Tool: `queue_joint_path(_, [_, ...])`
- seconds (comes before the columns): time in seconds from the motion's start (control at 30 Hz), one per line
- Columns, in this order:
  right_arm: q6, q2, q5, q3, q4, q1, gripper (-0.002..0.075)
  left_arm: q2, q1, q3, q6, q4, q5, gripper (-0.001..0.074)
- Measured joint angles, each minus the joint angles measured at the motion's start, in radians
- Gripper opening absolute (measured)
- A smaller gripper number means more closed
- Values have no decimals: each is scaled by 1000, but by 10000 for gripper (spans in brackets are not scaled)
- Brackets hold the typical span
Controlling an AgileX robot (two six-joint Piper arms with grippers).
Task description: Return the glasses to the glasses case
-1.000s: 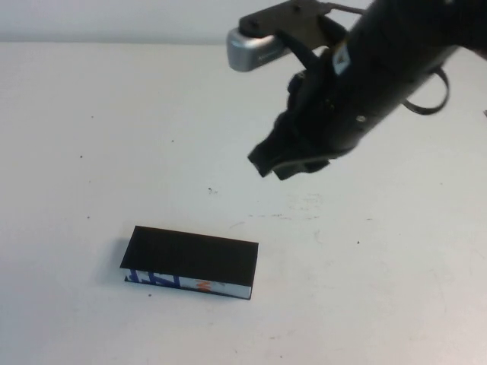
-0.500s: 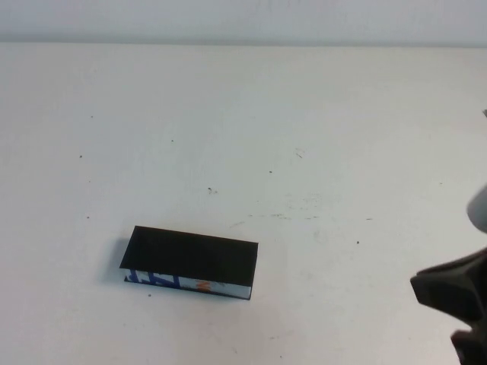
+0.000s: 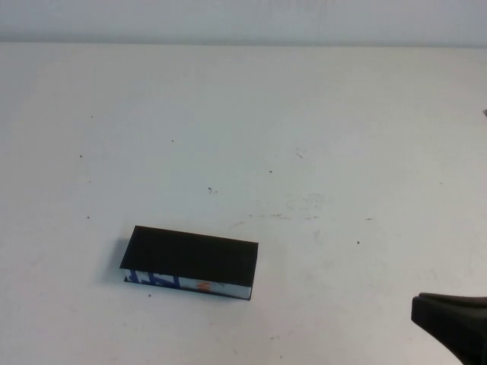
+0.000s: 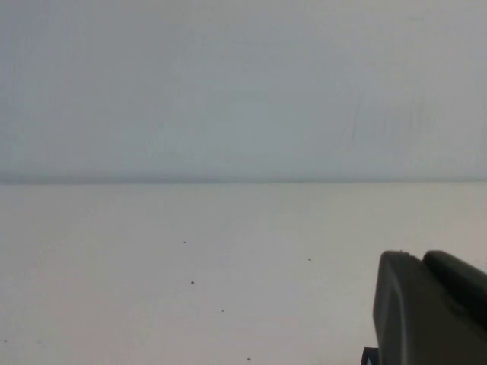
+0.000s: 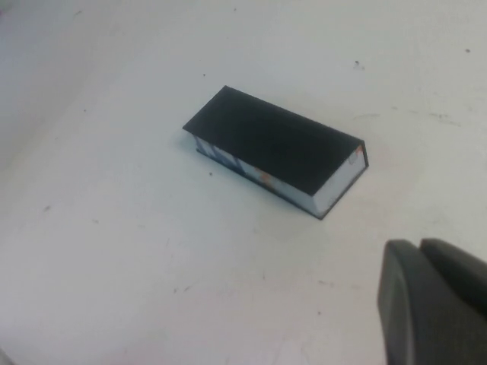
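One glasses case (image 3: pixel 190 263) lies lid-down near tabletop's front edge; right gripper (image 3: pixel 454 325) clamped together, empty, at front-right corner; left gripper (image 4: pixel 430 308) can't tell. Glasses unseen, possibly never inside.

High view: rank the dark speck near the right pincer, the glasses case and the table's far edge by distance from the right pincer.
Right pincer sits shut at the near right corner. The left pincer shows only in its own wrist view.
1. Dark speck, right side, just beyond the pincer.
2. Glasses case, lid down, near left of centre.
3. Table's far edge, at the back.

R gripper (image 3: pixel 454 332) pulled back from above table centre to near-right corner; sits lower now.
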Motion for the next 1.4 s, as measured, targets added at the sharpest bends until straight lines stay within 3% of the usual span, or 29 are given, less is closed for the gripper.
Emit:
queue_joint_path(0.27, [0,0,21,32,6,0,-13,0,0,0,2,0,-4,0])
queue_joint_path(0.47, [40,-19,-58,62,-194,-18,-13,0,0,0,9,-1,-6,0])
queue_joint_path(0.53, [66,-39,-146,105,-236,-85,-13,0,0,0,9,-1,-6,0])
queue_joint_path(0.77, [79,-297,-313,358,-270,-503,-13,0,0,0,9,-1,-6,0])
queue_joint_path(0.9, [79,-499,-306,478,-278,-626,-13,0,0,0,9,-1,-6,0])
queue_joint_path(1.13, [79,-601,-71,494,-271,-661,-13,0,0,1,9,-2,-6,0])
queue_joint_path(1.4, [79,-601,-45,494,-263,-660,-13,0,0,1,9,-2,-6,0])
